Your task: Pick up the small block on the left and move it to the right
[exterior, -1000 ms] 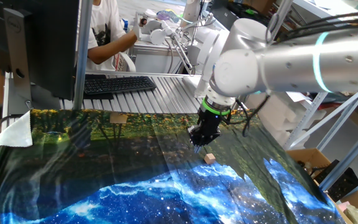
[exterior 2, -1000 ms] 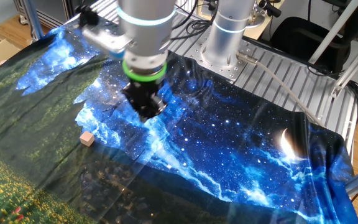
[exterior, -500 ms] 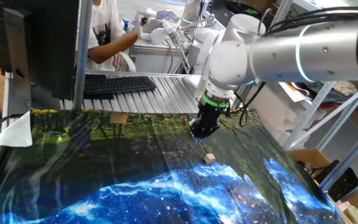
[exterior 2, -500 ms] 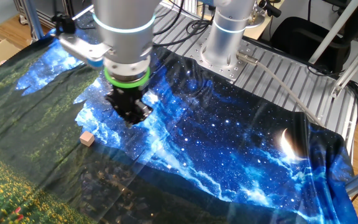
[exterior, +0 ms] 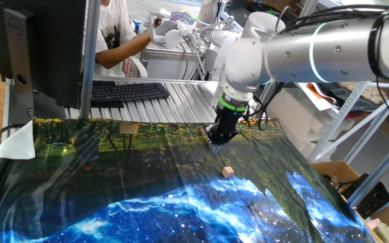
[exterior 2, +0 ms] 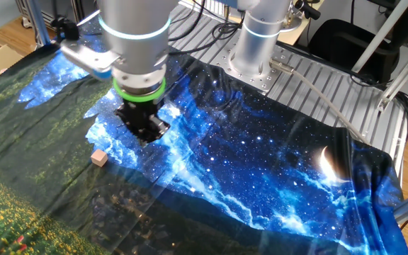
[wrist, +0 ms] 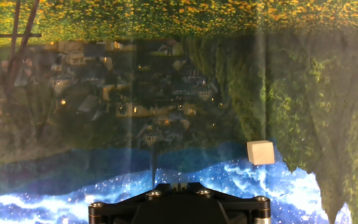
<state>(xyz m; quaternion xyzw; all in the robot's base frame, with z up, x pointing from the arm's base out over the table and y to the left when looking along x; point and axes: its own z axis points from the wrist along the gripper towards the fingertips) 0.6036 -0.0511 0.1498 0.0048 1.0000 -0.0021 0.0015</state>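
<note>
The small block (exterior: 228, 172) is a tiny pale tan cube lying alone on the printed cloth, also seen as the block (exterior 2: 99, 158) and the block (wrist: 260, 152). My gripper (exterior: 217, 140) hangs above the cloth, a little behind and to the left of the cube. In the other fixed view the gripper (exterior 2: 142, 133) is up and to the right of the cube, apart from it. Its fingers are together with nothing between them. The hand view shows only the black gripper housing (wrist: 179, 202) at the bottom edge, and the fingertips are hidden.
A flat tan piece (exterior: 129, 128) lies at the cloth's far edge. Behind it are a black keyboard (exterior: 127, 91) on the slatted metal table and a monitor (exterior: 42, 47). The arm's silver base (exterior 2: 261, 35) stands at the cloth's back edge. A cardboard box (exterior: 336, 177) sits off the table's right side.
The arm has carried the shut gripper leftward in the other fixed view, nearer the cube's side of the cloth. The block has not moved.
</note>
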